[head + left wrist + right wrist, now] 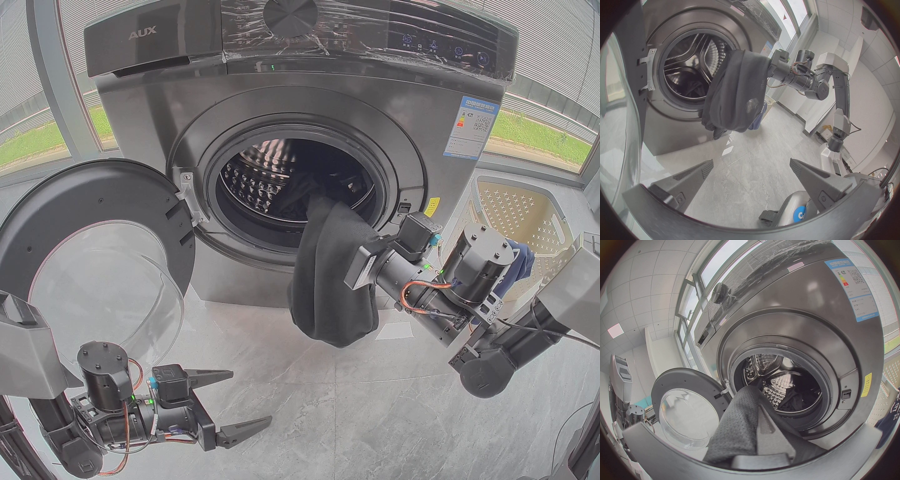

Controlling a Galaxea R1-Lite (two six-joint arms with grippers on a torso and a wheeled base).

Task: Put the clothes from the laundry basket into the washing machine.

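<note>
A black garment (331, 275) hangs in front of the washing machine's open drum (294, 181), its top edge held up by my right gripper. My right gripper (359, 259) is shut on the black garment (737, 427) at its upper right side; one finger (772, 433) lies on the cloth. More dark clothes (793, 399) lie inside the drum. The cream laundry basket (531, 212) stands to the right of the machine with a blue garment (522, 262) in it. My left gripper (240, 403) is low over the floor, open and holding nothing (750, 168).
The machine's round door (94, 237) is swung wide open to the left, close above my left arm. Grey tiled floor (350, 400) spreads in front of the machine. Windows stand behind it on both sides.
</note>
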